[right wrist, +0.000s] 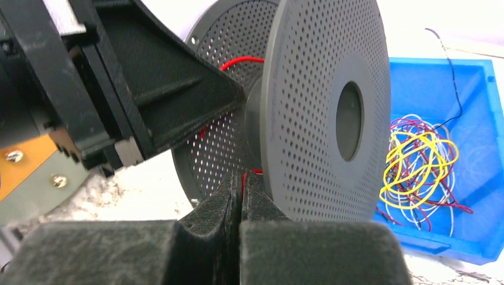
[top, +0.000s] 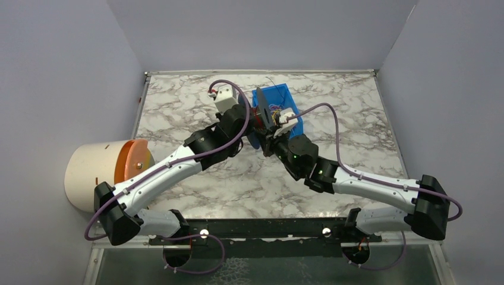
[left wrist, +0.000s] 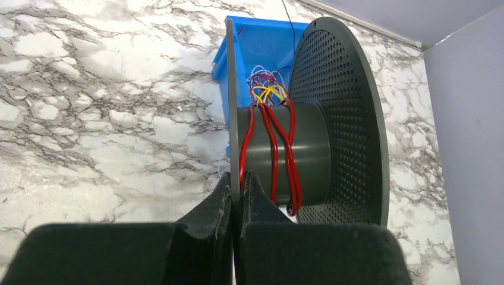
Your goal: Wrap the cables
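A dark grey perforated spool (left wrist: 309,148) is held on edge above the table, next to the blue bin (left wrist: 261,41). My left gripper (left wrist: 239,184) is shut on the thin rim of the spool's left flange. Red cable (left wrist: 274,148) runs in a few loops round the hub. The rest of the cables (right wrist: 419,160), yellow, red, white and purple, lie tangled in the bin (right wrist: 440,95). My right gripper (right wrist: 242,181) is shut on the red cable (right wrist: 252,171) between the two flanges (right wrist: 315,107). The top view shows both grippers meeting at the spool (top: 263,113).
The blue bin (top: 284,98) stands at the back middle of the marble table. A cream cylinder with an orange face (top: 95,172) lies off the table's left edge. Grey walls close in the left, right and back sides. A thin black wire (right wrist: 443,47) hangs over the bin's rim.
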Available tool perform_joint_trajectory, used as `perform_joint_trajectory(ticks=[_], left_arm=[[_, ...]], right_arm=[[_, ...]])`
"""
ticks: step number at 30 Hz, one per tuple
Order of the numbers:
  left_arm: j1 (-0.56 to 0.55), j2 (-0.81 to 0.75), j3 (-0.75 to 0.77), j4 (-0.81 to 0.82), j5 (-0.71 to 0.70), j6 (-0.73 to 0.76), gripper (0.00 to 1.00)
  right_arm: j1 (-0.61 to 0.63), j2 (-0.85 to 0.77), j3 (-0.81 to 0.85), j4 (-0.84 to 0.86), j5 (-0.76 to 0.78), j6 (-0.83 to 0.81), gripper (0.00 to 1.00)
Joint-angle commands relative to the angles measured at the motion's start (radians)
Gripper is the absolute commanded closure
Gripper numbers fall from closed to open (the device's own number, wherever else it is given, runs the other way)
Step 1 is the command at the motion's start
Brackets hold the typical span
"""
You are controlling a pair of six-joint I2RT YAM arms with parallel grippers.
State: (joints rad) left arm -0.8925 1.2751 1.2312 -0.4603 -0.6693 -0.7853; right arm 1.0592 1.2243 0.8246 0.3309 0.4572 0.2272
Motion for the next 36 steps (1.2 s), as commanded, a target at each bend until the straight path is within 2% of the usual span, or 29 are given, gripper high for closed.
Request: perform_joint_trajectory(ticks=[1,7,19,30,36], left_arm=[[-0.016,0.007,0.014,-0.011,0.007,0.043,1.00],[-0.054,0.029,0.011,-0.022,-0.059,0.087,1.00],[-0.128,0.029,0.007,-0.026,-0.133,0.101,1.00],[-0.135,-0.009,0.033,-0.023,-0.055,0.100,1.00],[-0.135,-0.022,0.020,-0.021,-0.057,0.098,1.00]], right_arm=[[-0.005,0.047,0.098,0.086,0.166,-0.056,0.99],[-0.005,0.117,0.187,0.028,0.261,-0.041,0.99],[-0.005,0.217,0.295,-0.129,0.417,0.114,0.99],[-0.005,0.228,0.287,-0.094,0.412,0.141,0.99],[-0.006,0.209,0.269,-0.101,0.371,0.163,0.99]])
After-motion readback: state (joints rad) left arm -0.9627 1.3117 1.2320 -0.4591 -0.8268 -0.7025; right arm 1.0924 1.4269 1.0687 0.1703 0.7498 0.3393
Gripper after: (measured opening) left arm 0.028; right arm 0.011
